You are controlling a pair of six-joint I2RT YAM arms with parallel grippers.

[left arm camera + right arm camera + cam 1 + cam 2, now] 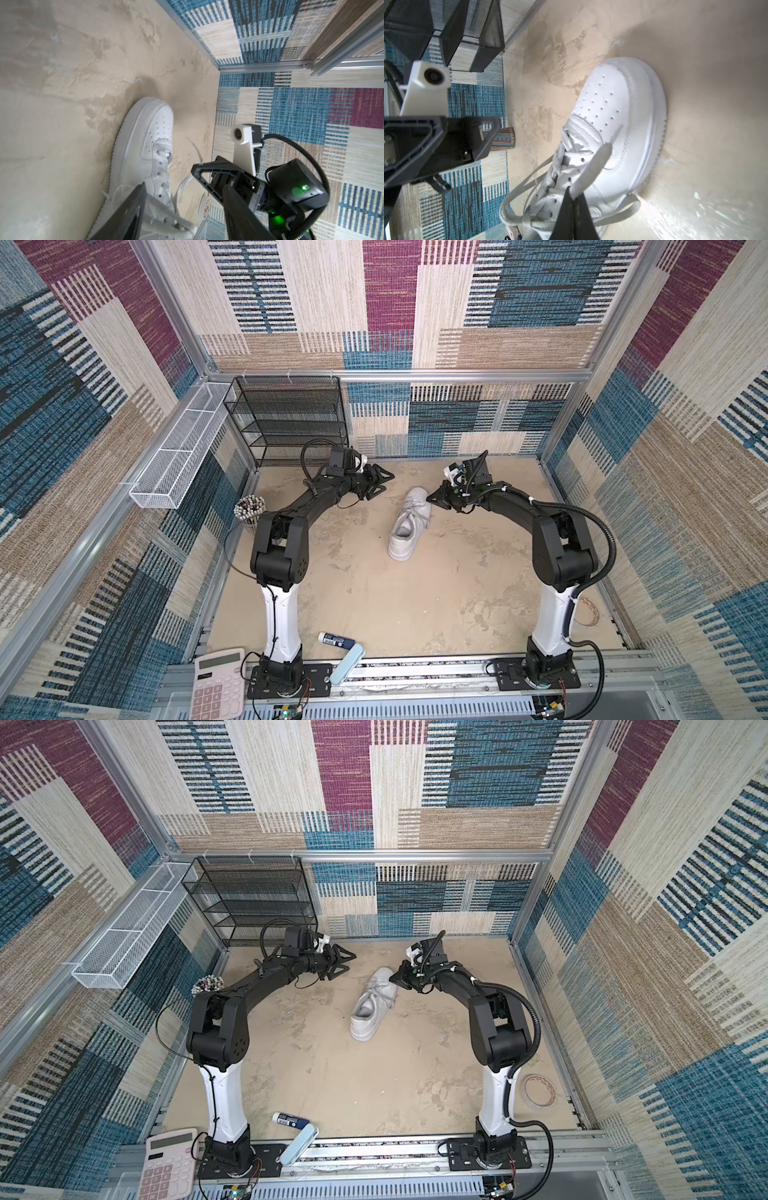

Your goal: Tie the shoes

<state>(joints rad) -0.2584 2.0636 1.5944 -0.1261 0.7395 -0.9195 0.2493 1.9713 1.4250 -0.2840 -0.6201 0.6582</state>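
Toward the far middle of the mottled beige tabletop [415, 605] sits the all-white low-top leather sneaker [407, 526], toe pointing far; it looks light with a stiff shell and would likely slide if tugged. The right gripper [431, 499] is pressed together, pinching a flat white woven lace [593, 166], which looks limp and slippery and is best held near its end. The left gripper [383, 484] is spread and empty, left of the shoe.
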